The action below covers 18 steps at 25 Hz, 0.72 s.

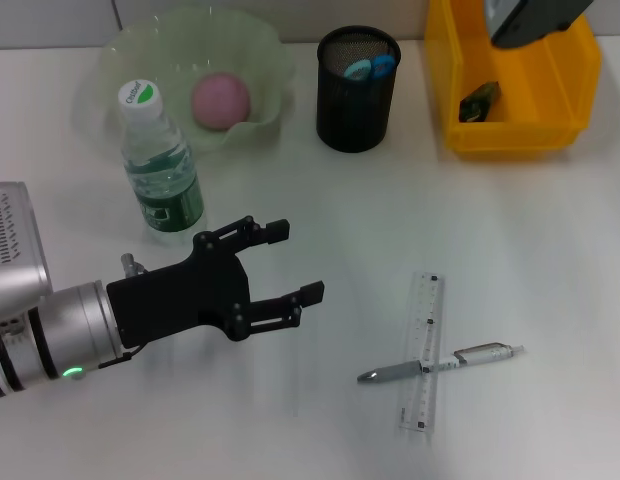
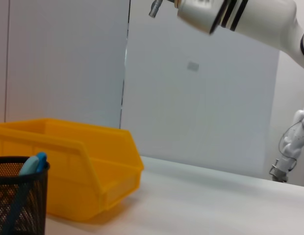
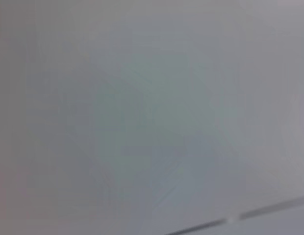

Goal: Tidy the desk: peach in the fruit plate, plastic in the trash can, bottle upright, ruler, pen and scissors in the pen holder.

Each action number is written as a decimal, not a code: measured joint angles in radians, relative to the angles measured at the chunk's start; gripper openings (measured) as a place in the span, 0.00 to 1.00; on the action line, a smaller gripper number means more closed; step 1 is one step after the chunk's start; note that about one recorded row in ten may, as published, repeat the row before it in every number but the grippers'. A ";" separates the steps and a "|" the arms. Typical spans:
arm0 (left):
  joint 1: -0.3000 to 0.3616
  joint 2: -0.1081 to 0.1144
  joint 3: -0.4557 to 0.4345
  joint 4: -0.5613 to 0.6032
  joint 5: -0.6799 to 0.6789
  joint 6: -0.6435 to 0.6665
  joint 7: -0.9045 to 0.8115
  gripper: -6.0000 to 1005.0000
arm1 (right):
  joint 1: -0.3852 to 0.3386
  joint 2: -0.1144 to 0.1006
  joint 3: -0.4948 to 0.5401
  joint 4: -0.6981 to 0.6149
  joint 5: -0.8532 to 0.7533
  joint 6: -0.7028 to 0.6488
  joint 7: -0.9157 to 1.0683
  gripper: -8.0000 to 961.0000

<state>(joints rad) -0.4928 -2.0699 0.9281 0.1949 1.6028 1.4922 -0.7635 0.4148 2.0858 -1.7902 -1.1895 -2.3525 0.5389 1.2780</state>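
Observation:
My left gripper hovers open and empty over the table's front left, just right of the upright bottle. A pink peach lies in the pale green fruit plate at the back. Blue scissors handles stick out of the black mesh pen holder. To the front right a clear ruler lies flat with a silver pen across it. My right arm hangs over the yellow trash can, which holds a dark piece of plastic.
The left wrist view shows the yellow bin, the pen holder with a blue handle, and the right arm overhead. The right wrist view shows only a plain grey surface.

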 joint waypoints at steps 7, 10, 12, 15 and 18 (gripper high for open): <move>0.006 0.006 0.048 0.045 0.007 0.002 -0.057 0.84 | -0.037 0.002 -0.006 -0.025 0.097 0.044 0.383 0.59; 0.009 0.007 0.059 0.059 0.007 0.002 -0.068 0.84 | -0.073 0.000 -0.001 -0.059 0.099 0.033 0.600 0.59; 0.019 0.008 0.100 0.111 0.008 0.003 -0.109 0.84 | -0.094 -0.003 0.002 -0.083 0.099 0.003 0.749 0.59; 0.020 0.008 0.126 0.131 0.008 0.004 -0.118 0.84 | -0.106 -0.004 0.020 -0.111 0.097 -0.076 0.941 0.59; 0.020 0.008 0.137 0.137 0.008 0.005 -0.118 0.84 | -0.104 -0.008 0.059 -0.130 0.093 -0.191 1.128 0.59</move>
<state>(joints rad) -0.4724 -2.0615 1.0651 0.3321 1.6109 1.4970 -0.8816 0.3105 2.0779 -1.7314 -1.3195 -2.2597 0.3482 2.4056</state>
